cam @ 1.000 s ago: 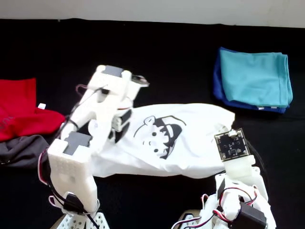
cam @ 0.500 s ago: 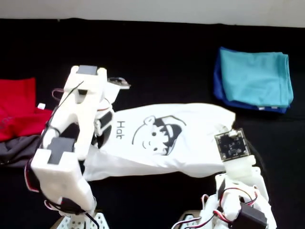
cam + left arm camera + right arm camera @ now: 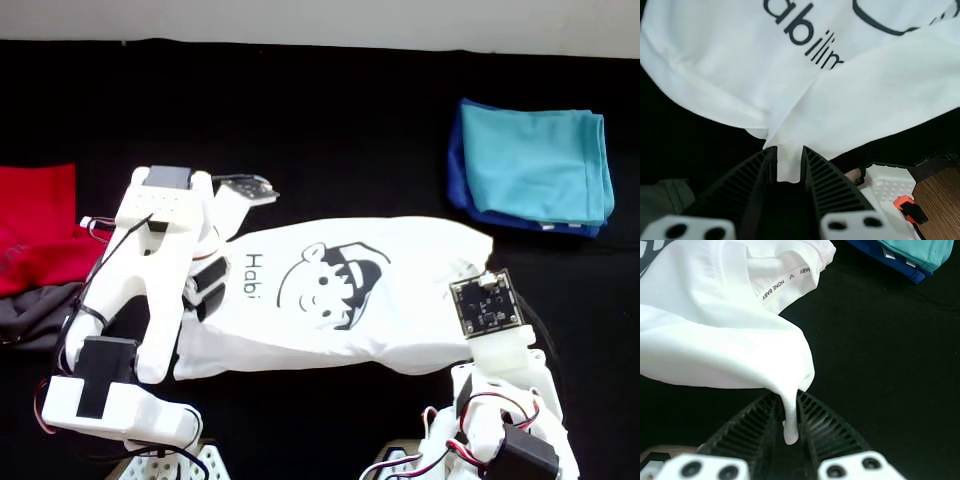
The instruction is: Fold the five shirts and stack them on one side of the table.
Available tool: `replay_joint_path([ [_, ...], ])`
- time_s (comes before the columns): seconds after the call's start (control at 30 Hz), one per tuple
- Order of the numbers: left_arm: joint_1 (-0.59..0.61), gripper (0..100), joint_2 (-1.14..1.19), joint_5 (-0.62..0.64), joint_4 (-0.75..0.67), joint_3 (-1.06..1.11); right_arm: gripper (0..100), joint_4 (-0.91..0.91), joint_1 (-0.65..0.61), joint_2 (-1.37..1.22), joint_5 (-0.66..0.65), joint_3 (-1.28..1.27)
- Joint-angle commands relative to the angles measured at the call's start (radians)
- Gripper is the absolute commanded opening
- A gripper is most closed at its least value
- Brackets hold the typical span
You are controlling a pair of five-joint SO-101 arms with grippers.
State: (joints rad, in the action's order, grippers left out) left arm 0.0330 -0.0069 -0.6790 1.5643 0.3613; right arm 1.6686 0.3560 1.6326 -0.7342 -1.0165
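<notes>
the left gripper [image 3: 785,150] is part open over the edge of the white shirt [image 3: 865,90], its black ribbed fingers [image 3: 747,175] apart with a strip of cloth between them. how far the cloth runs down between the fingers is hidden. the right gripper [image 3: 787,397] is pressed together on a fold of the white shirt [image 3: 705,340], and a small tongue of fabric hangs past the fingertips.

from above, the white shirt [image 3: 380,290] lies stretched across the middle of the black table [image 3: 330,120], between the two arms. the left arm [image 3: 150,290] covers the shirt's edge on its side. the right arm [image 3: 495,400] sits over the near corner at the other end. a cartoon face [image 3: 330,280] shows on the shirt, and the lettering beside it is partly cut off by the left arm. in the right wrist view, a neck label [image 3: 785,282] shows inside the collar.

a folded teal shirt [image 3: 535,160] rests on a blue shirt [image 3: 460,190] at the far right of the table, well apart from the white one; the blue one shows only as a border. a red shirt [image 3: 40,240] lies at the left edge, cut off by the frame, partly over a grey shirt [image 3: 35,310] that is mostly hidden.
</notes>
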Motion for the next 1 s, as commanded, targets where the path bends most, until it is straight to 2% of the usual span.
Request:
replay_joint_path([
  [0.0,0.007,10,-0.019,0.000,0.002,-0.007,0.6,0.005,-0.001,0.005,-0.008,-0.013],
  [0.07,0.005,11,-0.041,0.037,0.035,-0.036,0.6,0.005,-0.001,0.005,-0.008,-0.013],
  [0.2,0.005,21,-0.094,0.063,0.109,-0.124,0.6,0.005,-0.001,0.005,-0.008,-0.013],
  [0.53,0.025,21,-0.041,0.063,0.106,-0.048,0.6,0.005,-0.001,0.010,-0.008,-0.013],
  [0.97,0.025,21,-0.012,0.066,-0.044,0.079,0.6,0.005,-0.001,0.012,-0.008,-0.013],
])
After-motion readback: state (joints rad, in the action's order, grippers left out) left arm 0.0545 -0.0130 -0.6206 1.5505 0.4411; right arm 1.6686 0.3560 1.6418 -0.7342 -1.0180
